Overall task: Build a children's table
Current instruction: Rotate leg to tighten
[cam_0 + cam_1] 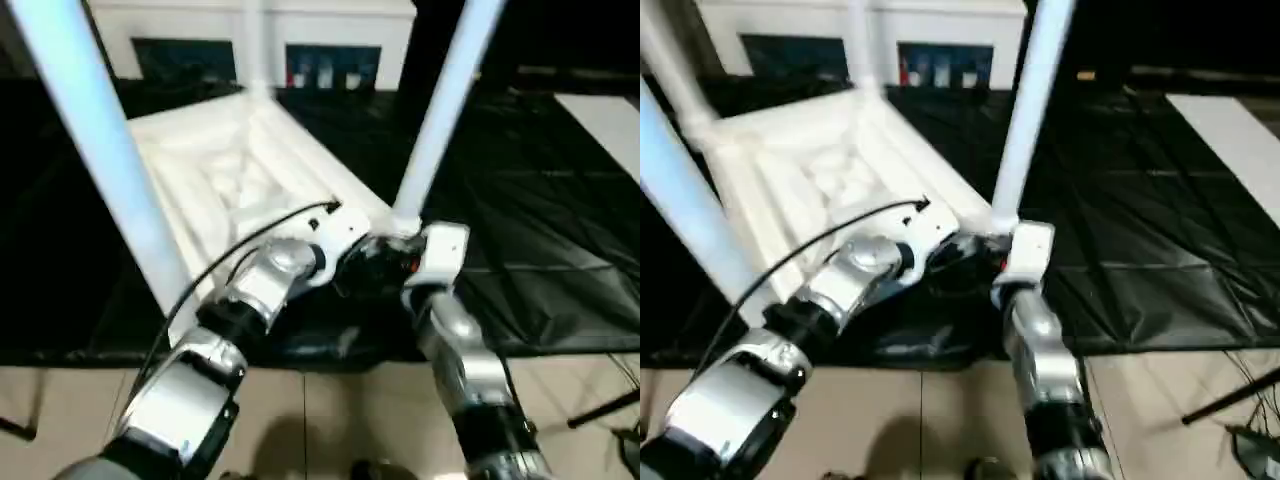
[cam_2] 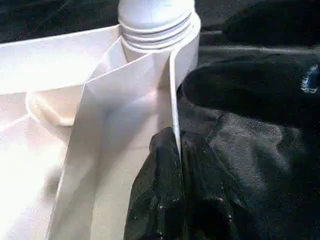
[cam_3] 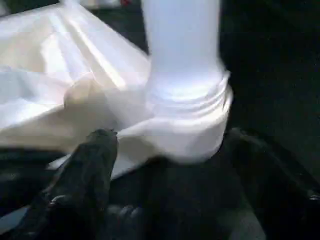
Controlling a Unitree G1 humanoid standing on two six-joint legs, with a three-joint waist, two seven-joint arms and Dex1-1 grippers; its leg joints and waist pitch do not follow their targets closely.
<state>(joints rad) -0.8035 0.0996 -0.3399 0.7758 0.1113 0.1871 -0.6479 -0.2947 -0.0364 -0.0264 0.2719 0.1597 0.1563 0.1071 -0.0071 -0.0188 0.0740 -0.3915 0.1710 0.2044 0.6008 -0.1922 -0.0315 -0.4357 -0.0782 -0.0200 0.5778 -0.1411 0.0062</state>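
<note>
Near-left leg: white tube, rose out of frame at the top; its foot was hidden behind the left forearm.

Tabletop: white, upside down on black sheeting spread over a work table, ribbed underside up. Its near edge was hidden behind both wrists.

Far leg: stood in the far corner, cut off at the top, hard to make out against the cabinet behind.

Left arm: silver forearm reached up from the lower left, a black cable looped over it. Left gripper: fingers pressed together on the thin upright rim of the tabletop, one on each side of it, close to the corner socket.

Near-right leg: seated upright in that socket, ridged collar at the base, top cut off.

Right arm: rose from the lower right, wrist bent towards the socket. Right gripper: fingers spread apart either side of the socket, just below it; contact could not be made out.

Tiled floor: beige, beneath the arms.
</note>
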